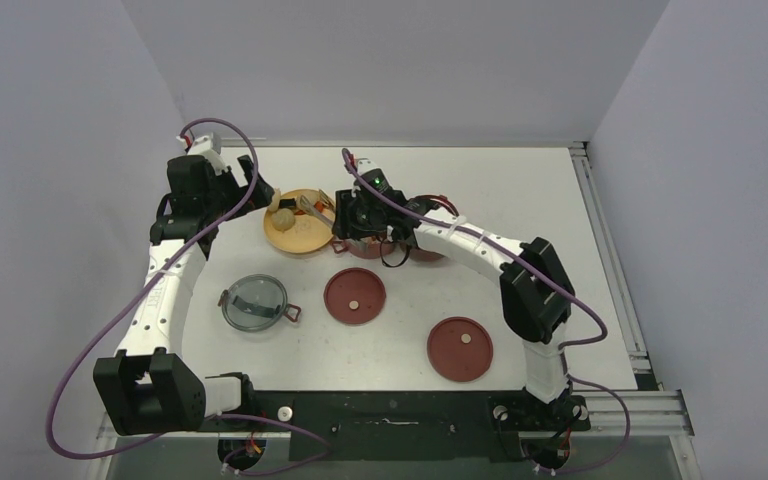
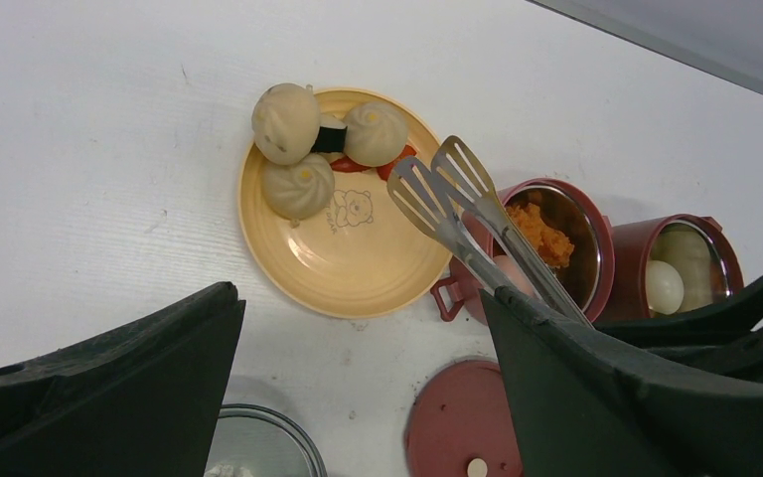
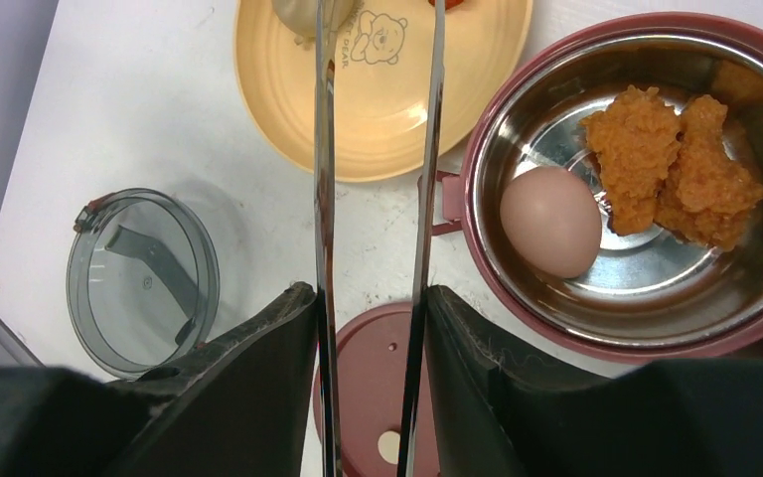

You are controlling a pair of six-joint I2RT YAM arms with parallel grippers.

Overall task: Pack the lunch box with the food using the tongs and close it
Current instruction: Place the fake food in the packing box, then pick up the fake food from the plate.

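My right gripper (image 3: 370, 293) is partly open around the silver tongs (image 3: 323, 149), one finger against each arm. The tong tips (image 2: 457, 189) stand slightly apart and empty over the right edge of the yellow plate (image 2: 343, 253). Beside them a maroon lunch box container (image 3: 477, 159) holds a pinkish egg (image 3: 549, 221) and orange food (image 3: 676, 164). A second container (image 2: 690, 263) holds whitish pieces (image 2: 664, 286). Three pale dumplings (image 2: 285, 121) and red pieces (image 2: 358, 166) lie on the plate. My left gripper (image 2: 358, 298) hangs open above the table near the plate, holding nothing.
Two flat maroon lids (image 1: 354, 295) (image 1: 460, 348) lie on the table in front of the containers. The grey translucent top lid (image 1: 254, 302) lies to their left. The right arm (image 1: 470, 245) hides most of both containers in the top view.
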